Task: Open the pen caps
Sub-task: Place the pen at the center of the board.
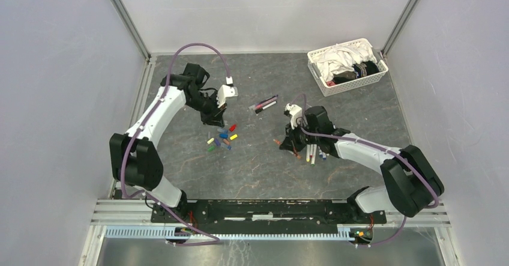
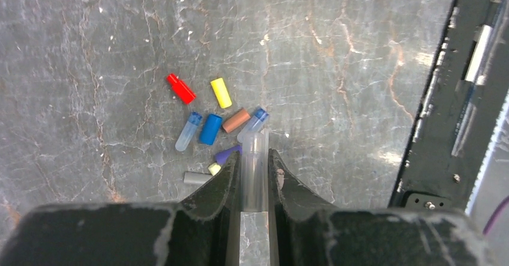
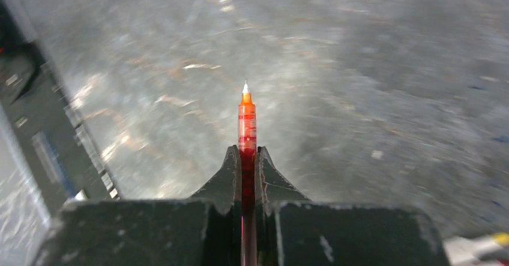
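Observation:
My left gripper [image 2: 254, 158] is shut on a clear pen cap [image 2: 254, 173], held well above the table. Below it lie several loose caps: red [image 2: 180, 89], yellow [image 2: 221, 92], blue [image 2: 210, 129], brown [image 2: 236, 120], purple [image 2: 227, 155] and grey [image 2: 197, 178]. From the top view the left gripper [image 1: 215, 120] hangs over this cap pile [image 1: 222, 139]. My right gripper [image 3: 246, 155] is shut on an uncapped red pen [image 3: 246, 119], tip pointing forward. In the top view the right gripper [image 1: 287, 144] is mid-table, with several white pens [image 1: 312, 153] lying beside it.
Three more pens [image 1: 264, 104] lie near the table's middle, farther back. A white lattice basket [image 1: 347, 65] of cloths stands at the back right. The black base rail [image 2: 462, 98] runs along the right of the left wrist view.

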`<state>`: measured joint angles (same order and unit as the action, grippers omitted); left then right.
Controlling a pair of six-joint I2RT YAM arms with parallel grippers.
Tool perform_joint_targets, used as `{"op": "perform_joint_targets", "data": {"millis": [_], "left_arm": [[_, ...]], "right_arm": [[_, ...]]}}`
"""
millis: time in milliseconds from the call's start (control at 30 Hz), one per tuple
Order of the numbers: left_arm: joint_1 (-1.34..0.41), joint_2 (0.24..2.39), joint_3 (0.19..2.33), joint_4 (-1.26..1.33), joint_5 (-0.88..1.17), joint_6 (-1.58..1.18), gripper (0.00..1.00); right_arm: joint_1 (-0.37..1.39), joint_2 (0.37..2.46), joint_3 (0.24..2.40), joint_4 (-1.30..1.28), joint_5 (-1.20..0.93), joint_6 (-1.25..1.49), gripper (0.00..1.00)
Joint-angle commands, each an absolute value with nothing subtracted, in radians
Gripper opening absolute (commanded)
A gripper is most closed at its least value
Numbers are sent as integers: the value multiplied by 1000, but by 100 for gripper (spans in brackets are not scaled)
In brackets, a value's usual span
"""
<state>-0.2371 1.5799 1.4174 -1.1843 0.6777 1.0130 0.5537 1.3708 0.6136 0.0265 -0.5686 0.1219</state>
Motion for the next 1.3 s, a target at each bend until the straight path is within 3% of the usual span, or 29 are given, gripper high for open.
{"op": "perform_joint_targets", "data": {"millis": [0, 233, 400, 633, 833, 1000, 1267], "left_arm": [[-239, 1594, 1306, -874, 610, 840, 2], [-239, 1655, 1157, -524, 360, 605, 2], [-239, 1717, 1121, -418, 323, 527, 2], [-239, 1788, 1082, -359, 305, 516, 3], [-239, 1756, 1042, -337, 342, 494, 39], [-239, 1714, 1045, -377, 390, 489, 46], [-236, 1601, 1144, -508, 419, 473, 51]], "right_arm": [[546, 1403, 676, 8, -195, 220, 0], [552, 1392, 572, 107, 117, 372, 0], [607, 1402, 542, 120, 283, 420, 1], [621, 1437, 526, 125, 321, 463, 10], [633, 1439, 494, 135, 318, 484, 22], [640, 1433, 488, 121, 304, 495, 30], [640, 1332, 537, 58, 364, 445, 30]]}}
